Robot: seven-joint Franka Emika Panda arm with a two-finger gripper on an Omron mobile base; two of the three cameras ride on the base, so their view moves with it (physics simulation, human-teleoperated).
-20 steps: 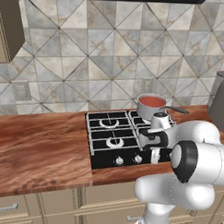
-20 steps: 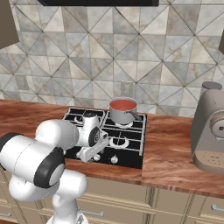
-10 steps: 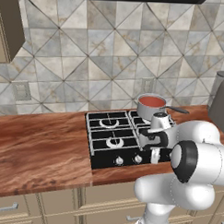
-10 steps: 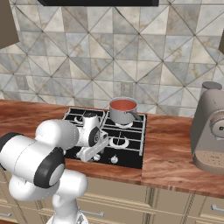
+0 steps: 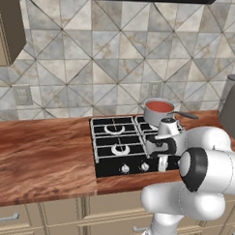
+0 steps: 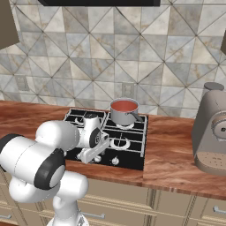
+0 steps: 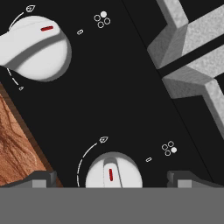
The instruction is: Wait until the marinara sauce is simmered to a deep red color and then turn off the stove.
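The marinara sauce (image 5: 160, 106) (image 6: 124, 106) is a smooth red disc in a small steel saucepan on the back right burner of the black stove (image 5: 119, 137) (image 6: 132, 149). My gripper (image 5: 162, 164) (image 6: 90, 155) (image 7: 113, 180) hangs open, pointing down over the stove's front knob row. In the hand view, a white knob (image 7: 113, 171) with a red mark sits midway between my two fingertips (image 7: 42, 178), with a gap on each side. A second knob (image 7: 34, 48) lies at the upper left.
A grey coffee machine (image 6: 214, 128) (image 5: 233, 106) stands on the wooden counter (image 5: 40, 155) right of the stove. The saucepan's dark handle (image 5: 186, 114) points right. A burner grate (image 7: 192, 52) runs close beside the knobs. The counter's front edge (image 7: 13, 144) lies just past them.
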